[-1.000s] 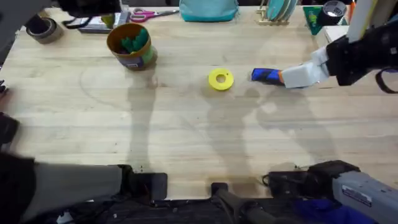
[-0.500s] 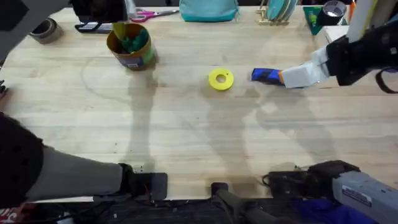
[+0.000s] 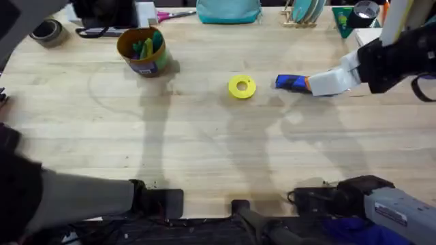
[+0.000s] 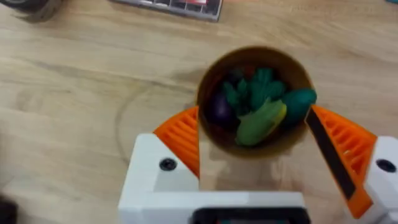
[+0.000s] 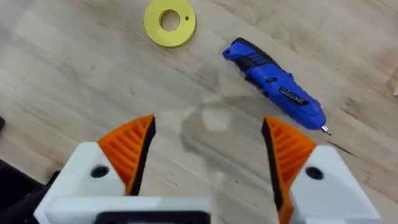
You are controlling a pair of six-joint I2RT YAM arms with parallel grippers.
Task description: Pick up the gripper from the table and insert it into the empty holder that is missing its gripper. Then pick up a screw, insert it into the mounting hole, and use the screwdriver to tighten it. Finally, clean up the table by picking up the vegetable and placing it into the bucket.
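Observation:
The round yellow-brown bucket (image 3: 144, 64) stands at the table's far left. In the left wrist view the bucket's rim (image 4: 252, 51) lies straight below my open left gripper (image 4: 252, 118), one orange pad (image 4: 180, 137) on each side. The vegetable, a yellow-green corn cob (image 4: 261, 121) (image 3: 146, 46), rests inside among green toys. The blue screwdriver (image 5: 273, 84) (image 3: 289, 83) lies on the wood ahead of my open, empty right gripper (image 5: 208, 124). A white finger mount (image 3: 330, 82) with an orange tip reaches in from the right over the screwdriver. The loose gripper piece and the screw are out of view.
A flat yellow ring (image 3: 241, 86) (image 5: 170, 22) lies mid-table left of the screwdriver. Along the far edge sit a grey tape roll (image 3: 46, 30), pink scissors (image 3: 167, 13), a teal bag (image 3: 228, 10) and a dish rack (image 3: 306, 10). The left arm looms dark at lower left.
The corn left my left gripper and dropped into the bucket. The left gripper stayed near the bucket. The right side has not moved.

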